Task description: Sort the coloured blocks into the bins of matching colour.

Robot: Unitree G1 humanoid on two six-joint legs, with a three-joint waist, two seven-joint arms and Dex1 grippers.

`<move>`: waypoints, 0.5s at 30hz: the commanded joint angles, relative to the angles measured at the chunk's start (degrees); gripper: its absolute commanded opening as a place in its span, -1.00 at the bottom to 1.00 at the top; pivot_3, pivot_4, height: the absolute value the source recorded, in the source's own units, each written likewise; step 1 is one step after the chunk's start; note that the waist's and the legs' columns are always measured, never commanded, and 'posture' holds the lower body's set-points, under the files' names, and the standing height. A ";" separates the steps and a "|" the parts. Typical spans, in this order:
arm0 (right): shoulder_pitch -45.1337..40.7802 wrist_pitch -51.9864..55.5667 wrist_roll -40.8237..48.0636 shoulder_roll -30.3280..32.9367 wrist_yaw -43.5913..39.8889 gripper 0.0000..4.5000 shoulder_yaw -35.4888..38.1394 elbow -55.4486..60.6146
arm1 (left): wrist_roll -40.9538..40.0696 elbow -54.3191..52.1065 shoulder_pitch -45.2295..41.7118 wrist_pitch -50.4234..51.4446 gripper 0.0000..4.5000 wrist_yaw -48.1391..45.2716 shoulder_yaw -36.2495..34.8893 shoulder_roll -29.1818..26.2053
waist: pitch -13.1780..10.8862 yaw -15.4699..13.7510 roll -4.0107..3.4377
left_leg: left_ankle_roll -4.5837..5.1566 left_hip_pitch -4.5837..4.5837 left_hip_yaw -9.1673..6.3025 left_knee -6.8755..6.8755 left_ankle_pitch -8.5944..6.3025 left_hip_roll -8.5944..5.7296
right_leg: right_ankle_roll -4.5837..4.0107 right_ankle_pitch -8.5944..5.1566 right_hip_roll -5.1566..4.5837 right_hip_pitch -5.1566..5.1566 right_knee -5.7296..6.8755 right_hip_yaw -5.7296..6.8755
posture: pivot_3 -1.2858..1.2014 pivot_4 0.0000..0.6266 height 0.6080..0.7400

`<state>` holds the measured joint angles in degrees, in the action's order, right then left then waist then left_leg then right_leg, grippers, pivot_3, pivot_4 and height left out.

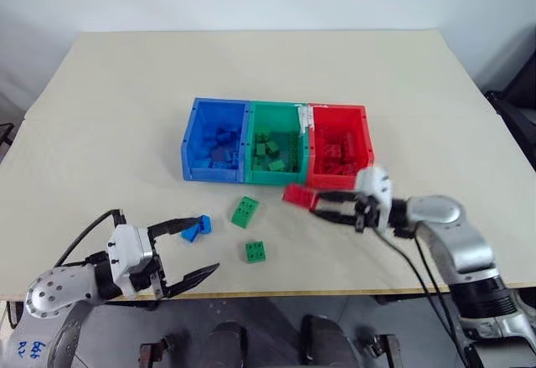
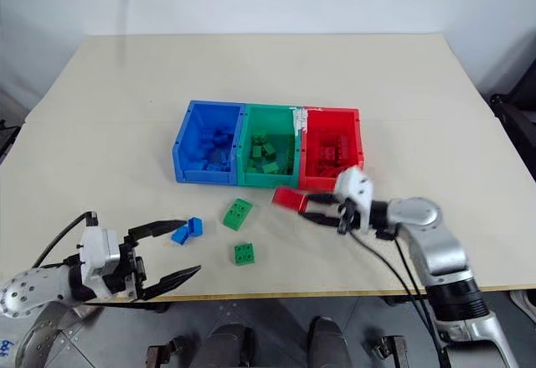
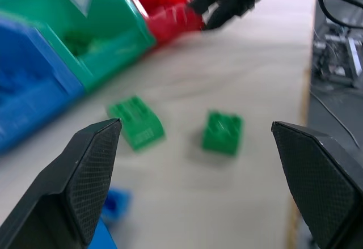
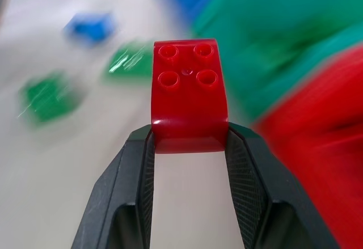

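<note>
Even, soft, bright light; faint shadows under the bins (image 1: pixel 276 146). Both wrist views smear with motion blur (backgrounds especially); the red block (image 4: pixel 189 96) stays sharp.

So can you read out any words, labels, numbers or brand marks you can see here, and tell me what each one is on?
No text here can be read.
White label on the rim between the green bin and red bin: too small to read.
Blue handwritten marks on the left arm's casing: too blurred to read.
Red block in the right gripper: studs only, no lettering.
</note>
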<state>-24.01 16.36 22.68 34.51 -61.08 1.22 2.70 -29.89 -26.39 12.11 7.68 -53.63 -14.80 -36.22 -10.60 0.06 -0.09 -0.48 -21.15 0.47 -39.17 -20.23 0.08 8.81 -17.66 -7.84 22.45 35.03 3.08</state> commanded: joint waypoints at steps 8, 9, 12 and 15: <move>-15.96 -1.07 -6.84 -1.07 12.32 -0.38 2.24 -19.64 | -1.13 1.82 -5.57 3.07 1.00 3.17 1.50 1.91 | 0.00 0.43 0.00 | -0.03 -0.02 0.12 0.00 0.02 0.02 | 0.00 0.00 0.03 0.08 0.03 -0.06 | 0.03 -0.52 1.00; -16.75 -1.91 -6.98 -1.50 11.94 -0.04 2.10 -20.82 | -1.13 1.86 -5.46 2.98 1.00 3.11 1.45 1.86 | 0.00 0.43 0.00 | -0.03 -0.02 0.11 0.00 0.02 0.03 | 0.00 0.00 0.03 0.09 0.03 -0.05 | 0.03 -0.52 1.00; -17.41 -4.37 -6.71 -2.14 10.77 0.40 2.46 -21.60 | -1.21 1.72 -4.73 2.76 1.00 2.97 1.03 1.74 | 0.00 0.42 -0.01 | -0.03 -0.04 0.11 0.00 0.02 0.03 | -0.01 0.00 0.03 0.09 0.01 -0.05 | 0.03 -0.52 1.00; -16.09 -7.26 -5.50 -1.22 9.20 0.85 4.39 -21.17 | -2.26 1.36 -3.64 3.45 1.00 2.54 0.41 1.51 | 0.00 0.12 -0.01 | -0.02 -0.07 0.09 0.00 0.02 0.01 | 0.00 0.00 0.01 0.09 0.00 -0.05 | 0.03 -0.52 1.00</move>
<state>-40.30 11.59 15.84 32.08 -50.82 2.99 -20.26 -30.49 -23.79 7.76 11.30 -50.64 -13.05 -34.35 -10.60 0.18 -0.10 -0.50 -21.23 0.55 -39.17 -20.22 0.09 8.81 -17.66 -7.82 22.54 35.02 3.03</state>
